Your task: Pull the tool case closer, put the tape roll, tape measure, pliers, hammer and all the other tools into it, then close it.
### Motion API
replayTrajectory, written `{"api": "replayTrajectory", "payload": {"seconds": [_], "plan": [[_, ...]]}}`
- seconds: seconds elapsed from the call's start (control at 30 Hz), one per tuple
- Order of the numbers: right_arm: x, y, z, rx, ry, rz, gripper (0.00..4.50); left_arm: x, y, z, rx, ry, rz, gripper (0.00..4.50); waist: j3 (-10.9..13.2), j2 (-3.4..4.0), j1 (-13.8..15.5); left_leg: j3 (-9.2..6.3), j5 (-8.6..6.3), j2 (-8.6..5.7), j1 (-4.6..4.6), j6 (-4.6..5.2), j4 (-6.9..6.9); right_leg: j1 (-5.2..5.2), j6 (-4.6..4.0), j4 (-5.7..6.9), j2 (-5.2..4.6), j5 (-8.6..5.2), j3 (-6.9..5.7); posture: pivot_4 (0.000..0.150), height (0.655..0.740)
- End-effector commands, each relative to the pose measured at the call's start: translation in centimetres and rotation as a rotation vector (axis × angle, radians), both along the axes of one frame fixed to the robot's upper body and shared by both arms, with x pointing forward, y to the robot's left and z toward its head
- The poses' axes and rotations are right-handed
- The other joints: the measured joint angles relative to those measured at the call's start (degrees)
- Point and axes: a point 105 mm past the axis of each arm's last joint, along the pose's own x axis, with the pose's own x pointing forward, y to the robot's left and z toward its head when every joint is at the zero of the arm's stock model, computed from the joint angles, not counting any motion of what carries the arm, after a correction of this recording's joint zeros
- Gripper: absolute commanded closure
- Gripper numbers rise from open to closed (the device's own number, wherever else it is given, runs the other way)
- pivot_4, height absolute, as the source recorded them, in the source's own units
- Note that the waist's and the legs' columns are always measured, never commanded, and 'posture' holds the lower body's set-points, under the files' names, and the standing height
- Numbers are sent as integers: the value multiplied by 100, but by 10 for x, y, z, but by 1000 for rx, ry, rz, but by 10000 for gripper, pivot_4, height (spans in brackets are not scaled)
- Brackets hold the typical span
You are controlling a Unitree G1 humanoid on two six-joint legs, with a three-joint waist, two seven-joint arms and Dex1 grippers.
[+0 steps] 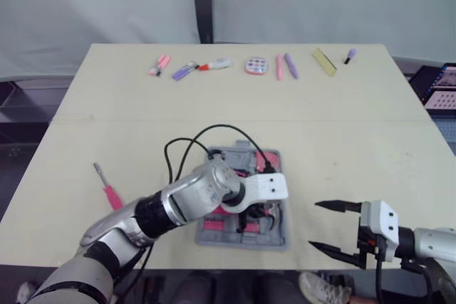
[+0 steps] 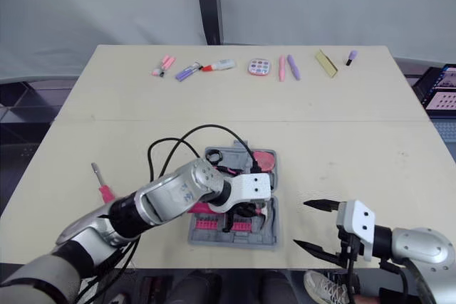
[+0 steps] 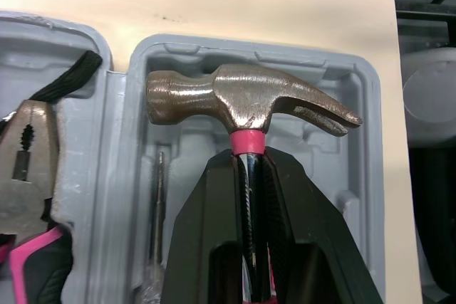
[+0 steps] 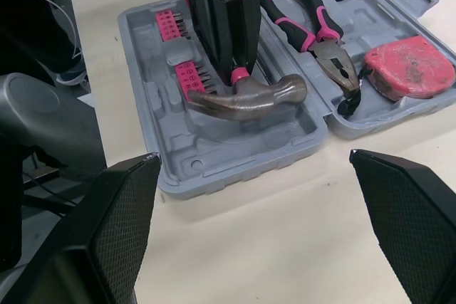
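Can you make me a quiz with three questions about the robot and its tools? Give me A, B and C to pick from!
1. Where is the hammer?
A) on the floor
B) clamped in the left gripper at the open tool case
C) on a shelf

2. What colour are the handles of the pliers?
A) green
B) yellow
C) pink and black

3. How is the right gripper?
A) open and empty
B) shut on a cup
C) shut on a book

Answers:
1. B: the black fingers squeeze the handle just under the head.
2. C: the pink and black grips lie in the case.
3. A: its two fingers stand wide apart beside the case.
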Motion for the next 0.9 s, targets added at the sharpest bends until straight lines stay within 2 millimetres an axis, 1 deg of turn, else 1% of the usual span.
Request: {"api": "replayTrajectory", "payload": {"seconds": [0.03, 0.47, 0.9], "plan": [[-1, -1, 7, -5, -24, 5, 0, -7, -9, 5, -27, -16, -18, 44237, 0, 0, 1, 0, 0, 0, 0, 0, 0, 0, 0, 0, 0, 0, 0, 1500, 7400], [1, -2, 9, -5, -31, -6, 0, 0, -10, 0, -8, -29, 13, 44237, 0, 0, 3, 2, 0, 0, 0, 0, 1, 0, 0, 0, 0, 0, 0, 1500, 7400], [0, -2, 9, -3, -39, -24, 0, 2, -13, -7, 2, -33, 0, 44237, 0, 0, 0, 2, 0, 0, 0, 0, 1, -1, 0, 2, 0, 0, -1, 1500, 7400]]}}
